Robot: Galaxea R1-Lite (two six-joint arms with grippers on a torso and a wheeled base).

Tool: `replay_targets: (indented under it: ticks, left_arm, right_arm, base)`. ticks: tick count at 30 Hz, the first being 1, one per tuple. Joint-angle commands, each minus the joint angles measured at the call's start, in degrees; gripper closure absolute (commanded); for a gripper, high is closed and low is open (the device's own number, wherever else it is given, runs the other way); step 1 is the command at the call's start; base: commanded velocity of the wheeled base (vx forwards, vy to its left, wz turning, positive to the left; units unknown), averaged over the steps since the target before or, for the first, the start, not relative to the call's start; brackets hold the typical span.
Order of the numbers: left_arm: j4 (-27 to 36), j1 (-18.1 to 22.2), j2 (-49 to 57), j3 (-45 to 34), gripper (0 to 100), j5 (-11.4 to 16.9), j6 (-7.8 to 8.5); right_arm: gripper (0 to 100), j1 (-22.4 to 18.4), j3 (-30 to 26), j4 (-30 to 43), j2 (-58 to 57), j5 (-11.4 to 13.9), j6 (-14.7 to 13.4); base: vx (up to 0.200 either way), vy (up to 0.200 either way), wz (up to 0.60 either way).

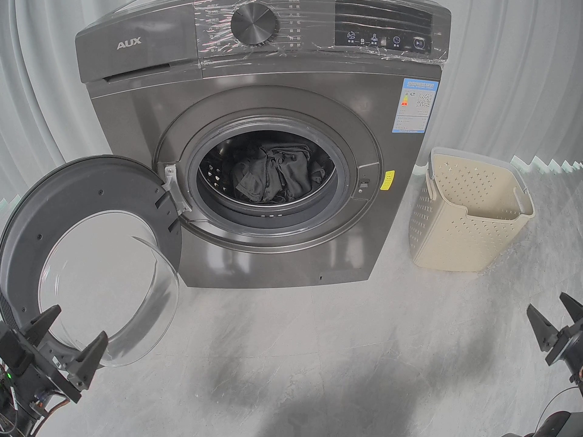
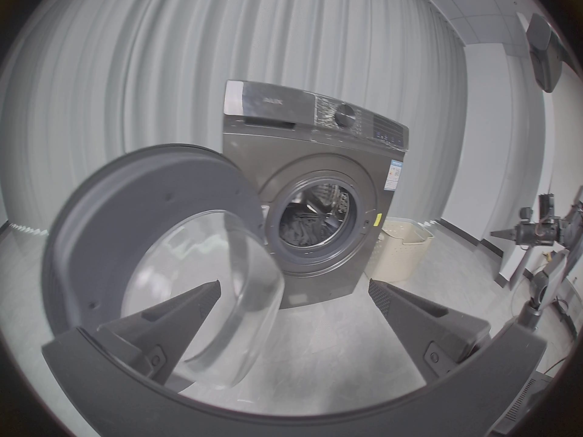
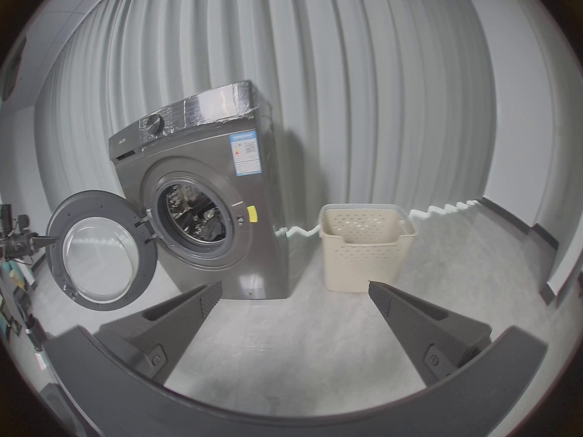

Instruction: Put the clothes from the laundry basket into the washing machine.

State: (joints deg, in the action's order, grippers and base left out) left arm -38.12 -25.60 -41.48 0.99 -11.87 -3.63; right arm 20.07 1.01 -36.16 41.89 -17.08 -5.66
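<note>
The washing machine [image 1: 139,110] stands on a pale grey floor [image 1: 316,347] with a pleated curtain [image 1: 504,62] hanging behind it. Clear plastic film is stretched over its control panel [image 1: 316,28], and a blue label [image 1: 415,105] and a small yellow sticker [image 1: 387,179] sit on its front, to the right of the porthole. The round door [image 1: 79,201] is swung fully out on the machine's left side, its glass bowl facing the room. Dark clothes [image 1: 270,174] lie bunched inside the drum, low and toward the back. The laundry basket [image 1: 467,232], cream and perforated, stands upright on the floor just beside the machine's right side, not touching it, its inner walls showing. The left gripper [image 1: 76,324] hangs low in front of the machine, right by the lower rim of the open door, so the door stands between it and the machine's front; its jaws are spread wide with nothing in them. The right gripper [image 1: 549,303] sits well out from the machine on the basket's side, apart from the basket, jaws likewise spread wide and holding nothing
</note>
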Motion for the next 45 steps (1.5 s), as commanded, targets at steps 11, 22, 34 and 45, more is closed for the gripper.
replay_targets:
  ticks: [11, 22, 34, 45]
  left_arm:
    - [32.58, 24.99, 38.23, -0.99, 0, 11.35, 0.91]
    - [34.08, 25.78, 41.48, -0.99, 0, 3.70, 0.64]
    - [38.47, 25.69, 41.48, -0.90, 0, 12.49, 3.90]
    - [38.38, 25.69, 41.48, -0.90, 0, 12.66, 3.90]
  right_arm:
    - [0, -14.26, -0.92, 32.47, -36.53, 20.59, 9.96]
    - [0, -20.07, -0.84, 32.73, -41.45, 17.34, 11.11]
    - [0, -19.98, -0.66, 37.30, -41.71, 19.01, 6.45]
    - [0, -19.98, -0.92, 36.33, -41.71, 18.40, 6.10]
  base:
    - [0.000, 0.000, 0.00]
    - [0.000, 0.000, 0.00]
    - [0.000, 0.000, 0.00]
    - [-0.109, 0.000, 0.00]
